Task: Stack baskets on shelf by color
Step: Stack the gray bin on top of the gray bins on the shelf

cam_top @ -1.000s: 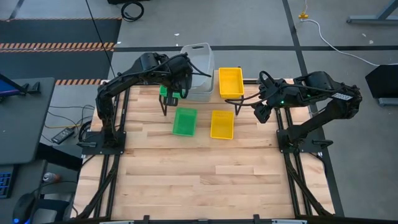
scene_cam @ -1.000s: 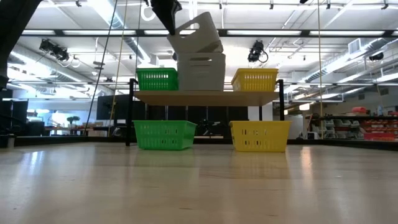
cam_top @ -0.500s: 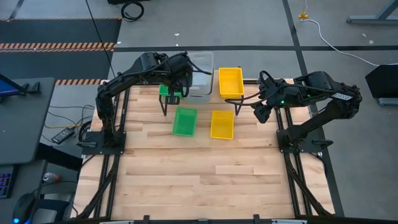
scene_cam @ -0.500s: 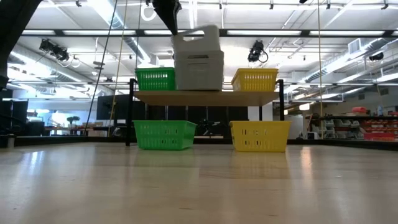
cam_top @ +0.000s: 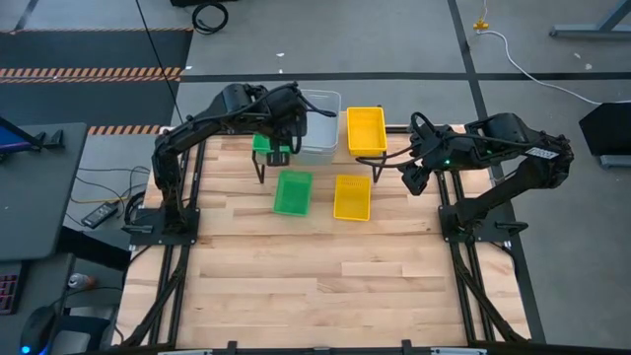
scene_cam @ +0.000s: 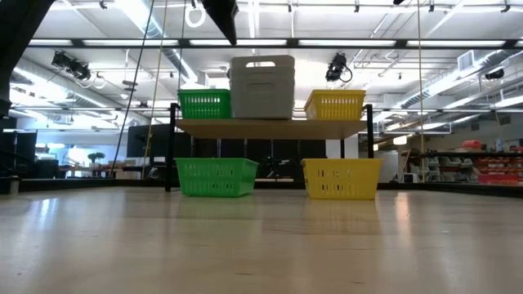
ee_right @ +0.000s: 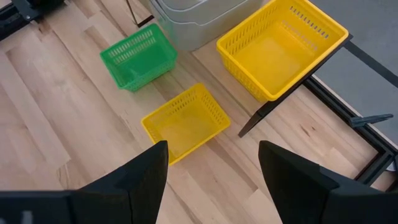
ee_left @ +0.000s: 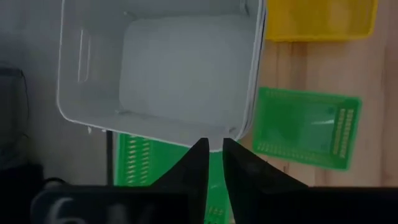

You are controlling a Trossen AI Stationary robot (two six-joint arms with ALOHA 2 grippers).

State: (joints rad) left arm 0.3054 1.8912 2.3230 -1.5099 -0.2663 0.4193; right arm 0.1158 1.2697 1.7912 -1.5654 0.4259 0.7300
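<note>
While the slatted light-wood tabletop [cam_top: 325, 276] fills the foreground, the left gripper [ee_left: 213, 163] hovers just above the near rim of the pale grey plastic basket stack [scene_cam: 262, 86], its jaws parted by a narrow gap and holding nothing. This stack stands mid-shelf on the plank-topped black-legged rack [scene_cam: 270, 125], between a green mesh basket [scene_cam: 204, 104] and a yellow mesh basket [scene_cam: 335, 104]. Beneath lie another green basket [cam_top: 292, 192] and yellow basket [cam_top: 352, 197]. The right gripper [ee_right: 213, 163] waits spread wide beside the rack. Ceiling strip lights [scene_cam: 458, 42] span the room behind.
</note>
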